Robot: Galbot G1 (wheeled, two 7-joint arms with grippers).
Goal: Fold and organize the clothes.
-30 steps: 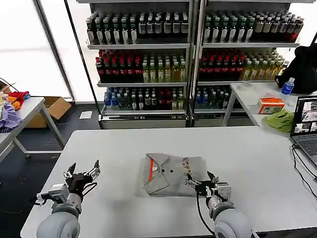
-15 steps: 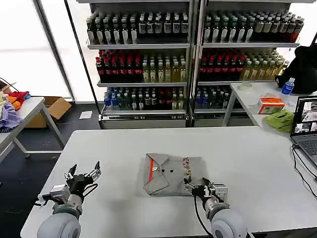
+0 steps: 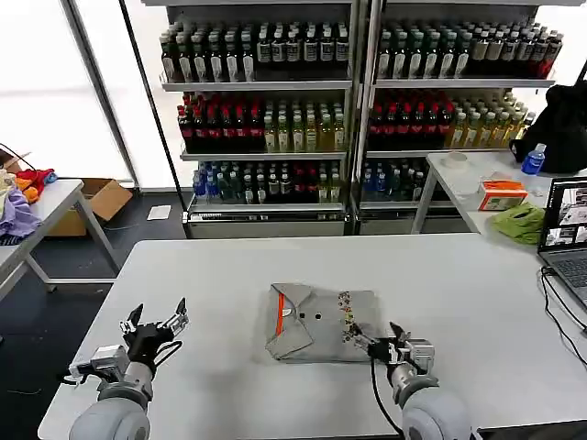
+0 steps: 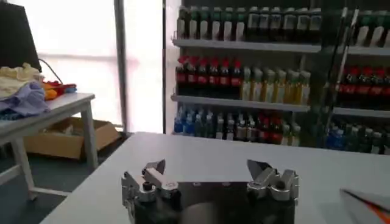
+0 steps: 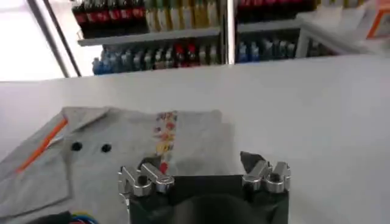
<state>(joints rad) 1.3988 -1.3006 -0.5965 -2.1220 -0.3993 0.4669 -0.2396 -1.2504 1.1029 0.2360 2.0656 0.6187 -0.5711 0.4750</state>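
1. One grey shirt lies folded at the middle of the white bench, orange collar lining toward the left, the strip of coloured print toward the right.
2. Two grippers are over the near part of the bench, one on each side of the shirt.
3. The left gripper hovers near the bench's near-left corner, well apart from the shirt. Its jaws are spread wide and hold nothing; the left wrist view shows bare bench between the two fingertips.
4. The right gripper sits at the shirt's near-right corner. Its jaws are spread apart. In the right wrist view one fingertip lies over the grey cloth by the print, the other over bare bench just beside the shirt's right edge. Whether the fingertip touches the cloth I cannot tell; nothing is pinched between them.
5. Behind the bench stand two shelf units filled with bottles.
6. One laptop is on the side table to the right of the bench.
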